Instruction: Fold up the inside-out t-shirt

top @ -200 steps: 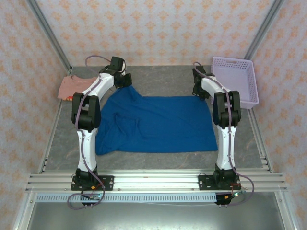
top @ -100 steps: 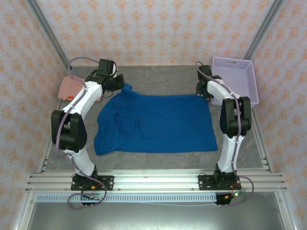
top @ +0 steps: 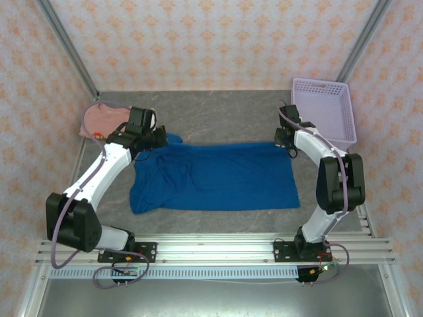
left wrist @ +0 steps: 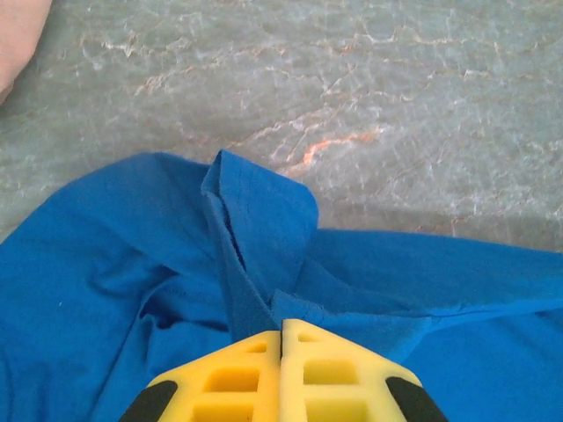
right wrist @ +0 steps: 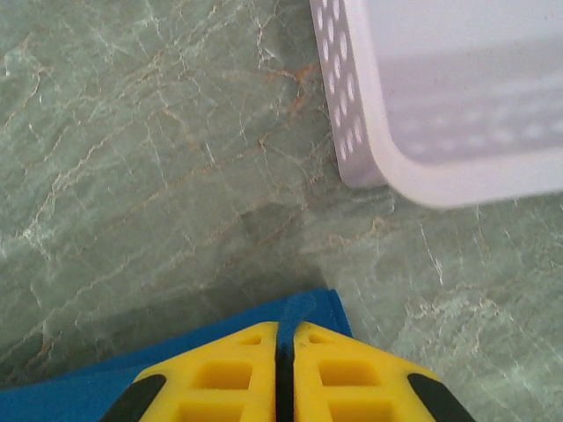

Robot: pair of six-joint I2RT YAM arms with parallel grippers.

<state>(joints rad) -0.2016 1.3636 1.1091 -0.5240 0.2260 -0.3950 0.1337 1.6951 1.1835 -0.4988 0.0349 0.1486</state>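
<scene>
The royal-blue t-shirt [top: 215, 177] lies spread across the middle of the grey table, its far edge lifted and drawn toward the near side. My left gripper [top: 160, 137] is shut on a pinched fold [left wrist: 251, 290] at the shirt's far left corner. My right gripper [top: 285, 141] is shut on the far right corner [right wrist: 299, 309], a sliver of blue cloth showing between the yellow fingers [right wrist: 345, 369]. The shirt's left part [top: 155, 185] is bunched and wrinkled.
A salmon-pink shirt [top: 102, 119] lies at the far left, just behind the left arm. A lavender perforated basket [top: 327, 109] stands at the far right, close beyond the right gripper; its corner [right wrist: 378, 167] shows in the right wrist view.
Both grippers have pulled the shirt's far edge toward the near side, so the cloth now covers less depth. Both arms have swung outward, their elbows lower and wider.
</scene>
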